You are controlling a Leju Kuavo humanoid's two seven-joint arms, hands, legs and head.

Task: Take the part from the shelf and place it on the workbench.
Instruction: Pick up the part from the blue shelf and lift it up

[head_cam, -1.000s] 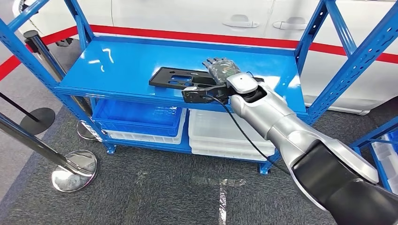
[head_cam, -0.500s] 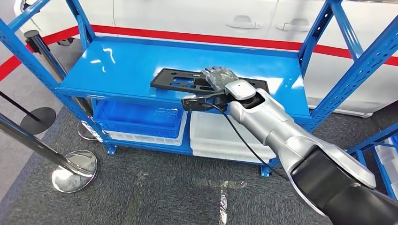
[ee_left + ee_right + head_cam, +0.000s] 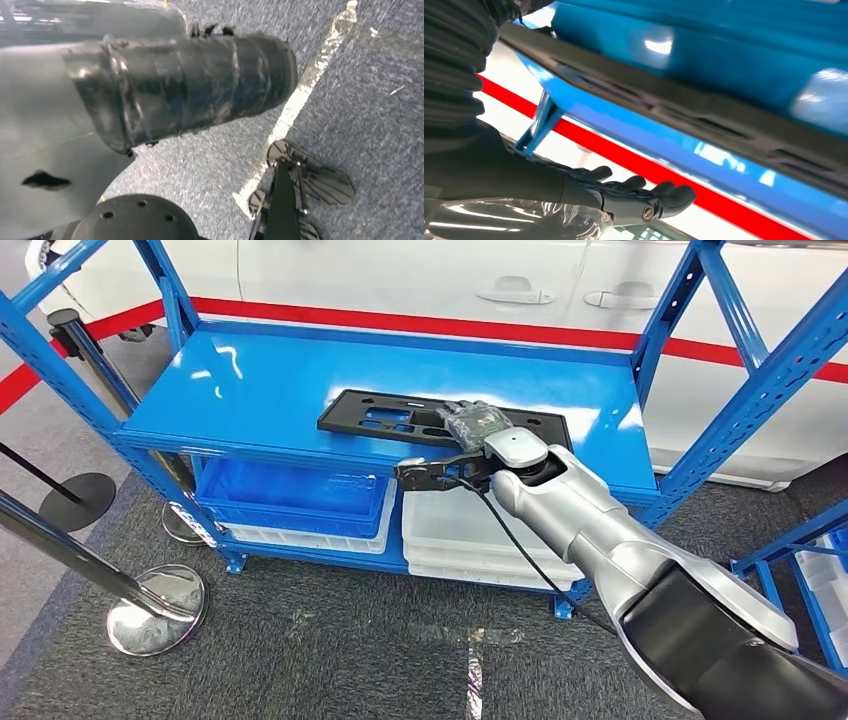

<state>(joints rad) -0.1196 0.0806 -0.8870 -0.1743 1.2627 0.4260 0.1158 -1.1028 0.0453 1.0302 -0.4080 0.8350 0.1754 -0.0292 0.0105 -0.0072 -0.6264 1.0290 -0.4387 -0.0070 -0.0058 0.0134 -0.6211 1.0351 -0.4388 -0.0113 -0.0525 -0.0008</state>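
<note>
The head camera is looking forward and down from high on the robot's body, taking in the blue shelf point(image 3: 300, 390), the grey carpet floor point(image 3: 300, 640) in front of it and the white car point(image 3: 420, 280) behind. The right wrist camera is sitting very close behind the right hand point(image 3: 624, 197), facing low along the shelf top; it is sharing with the head view the black part point(image 3: 400, 415) and the shelf surface. The left wrist camera is hanging beside the body, facing down at the carpet and a white floor tape line point(image 3: 295, 105).
</note>
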